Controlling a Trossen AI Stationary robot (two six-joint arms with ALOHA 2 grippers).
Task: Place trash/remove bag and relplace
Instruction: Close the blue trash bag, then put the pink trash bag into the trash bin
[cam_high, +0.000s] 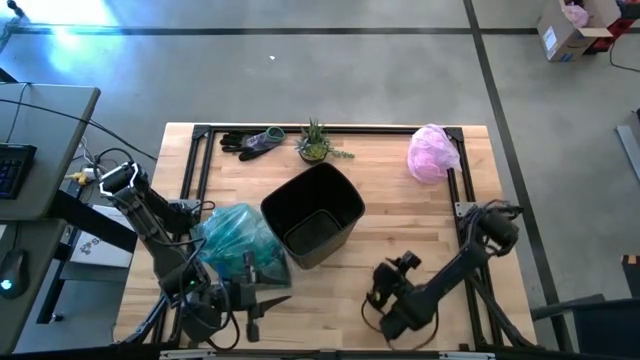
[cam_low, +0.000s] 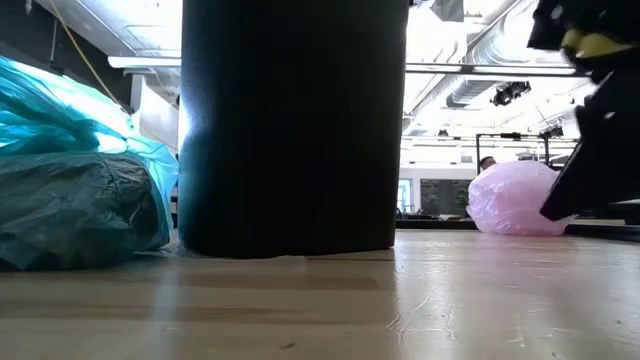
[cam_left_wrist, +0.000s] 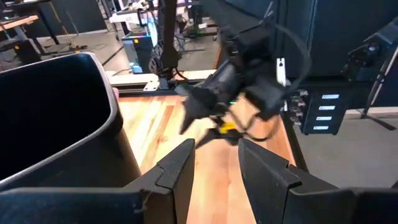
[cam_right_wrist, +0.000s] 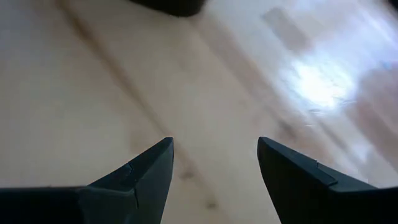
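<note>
We see the bench (cam_high: 420, 250) holding the bin (cam_high: 315, 213), now bare at centre, since the filled teal bag (cam_high: 238, 240) lies touching it at nine o'clock. The pink bag (cam_high: 433, 153), at two o'clock, looks like the replacement. Left end effector (cam_left_wrist: 214, 163) at seven stands part-open, empty; right end effector (cam_right_wrist: 214, 162) at five, half-open and empty.

A bin (cam_high: 315, 215) stands at the middle of the counter (cam_high: 400, 240). The bag (cam_high: 238, 240) lies touching its left side. At the counter's far edge lie gloves (cam_high: 252, 142), then a plant (cam_high: 317, 143) to their right, and a second bag (cam_high: 432, 153) near the far right corner. The left claw (cam_high: 268, 303) sits at the near edge in front of the bag, the right claw (cam_high: 378, 292) near the edge right of the bin.
</note>
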